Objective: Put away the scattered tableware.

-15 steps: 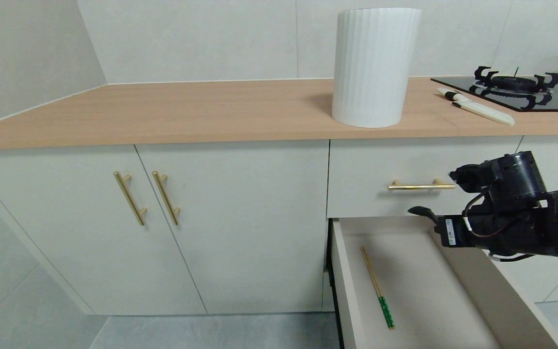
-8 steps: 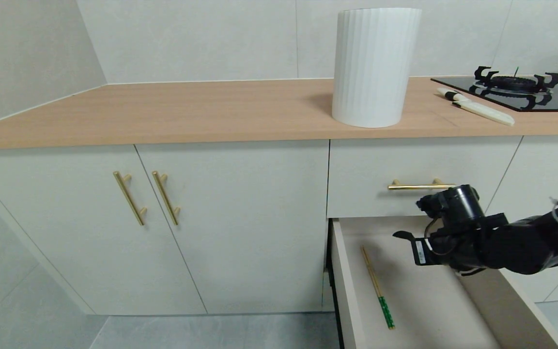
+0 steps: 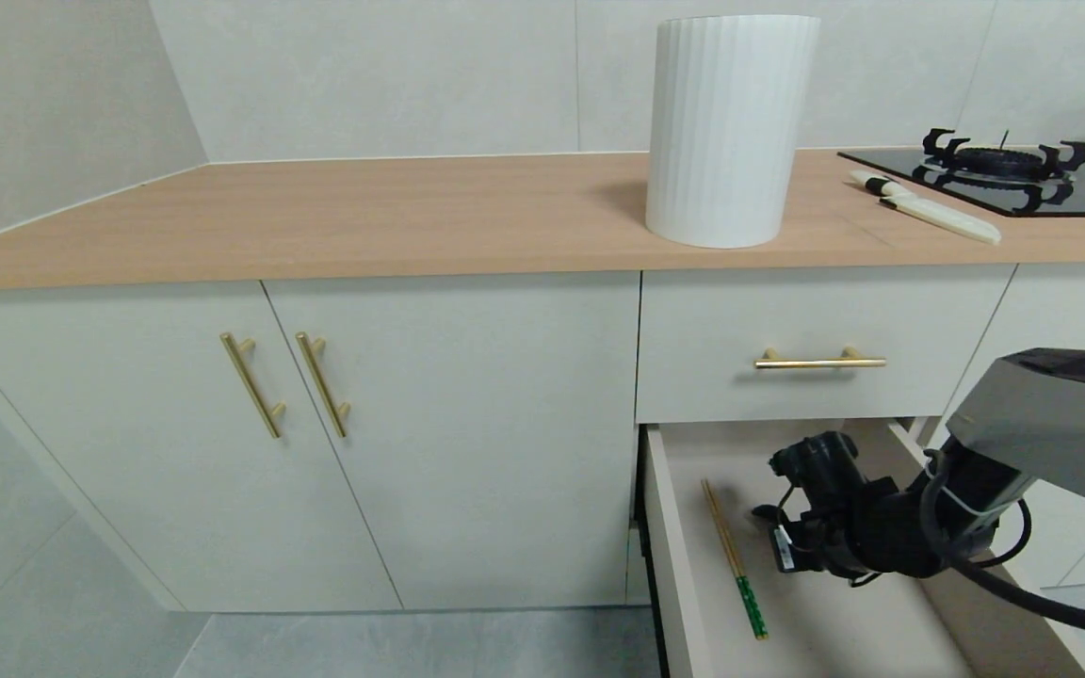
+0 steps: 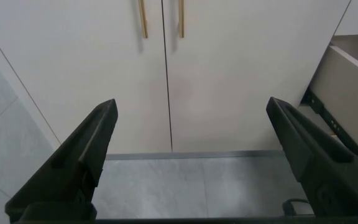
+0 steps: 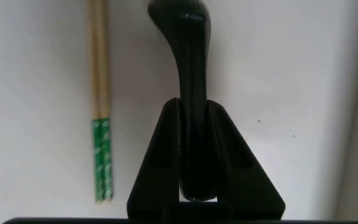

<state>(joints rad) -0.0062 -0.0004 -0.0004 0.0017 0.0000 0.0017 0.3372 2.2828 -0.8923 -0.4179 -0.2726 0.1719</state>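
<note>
A pair of wooden chopsticks point(image 3: 734, 560) with green ends lies on the floor of the open lower drawer point(image 3: 670, 546). My right gripper point(image 3: 781, 529) is down inside that drawer, just right of the chopsticks, shut on a black spoon point(image 3: 767, 513). In the right wrist view the black spoon point(image 5: 188, 37) sticks out past the gripper point(image 5: 193, 109), with the chopsticks point(image 5: 101, 124) lying alongside it. A white knife point(image 3: 929, 209) rests on the wooden counter near the stove. My left gripper point(image 4: 191, 107) hangs open, low in front of the cabinet doors.
A tall white ribbed cylinder point(image 3: 729, 127) stands on the counter point(image 3: 364, 212) above the drawers. The black gas stove point(image 3: 1004, 169) is at the far right. The upper drawer with its gold handle point(image 3: 818, 361) is closed. Two closed cabinet doors point(image 3: 298, 433) are to the left.
My right arm has moved down and to the left with the black spoon, from beside the upper drawer's handle into the open lower drawer. The chopsticks have not moved.
</note>
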